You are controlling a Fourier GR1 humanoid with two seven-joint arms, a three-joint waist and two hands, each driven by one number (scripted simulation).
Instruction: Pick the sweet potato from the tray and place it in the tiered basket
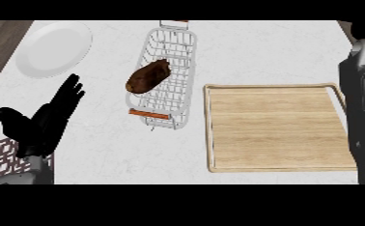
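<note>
- Across the basket [182,46] wires the potato [148,76] lies lengthwise, off the tray [278,128], so I judge placing done
- I'd retreat wide of the rim, so nothing nudges the basket
- My left hand [47,120] rests open at lower left, fingers up, well apart from the potato, down-left of it; right arm along the right edge

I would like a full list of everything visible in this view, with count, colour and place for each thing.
white marbled counter: one, white, under everything
round white plate: one, white, far left corner
white wire tiered basket: one, white with orange handles, centre
brown sweet potato: one, brown, lying inside the basket
light wooden tray: one, pale wood, right of the basket
left hand: one, black, open, fingers up, lower left
right forearm: one, grey, along the right edge
</note>
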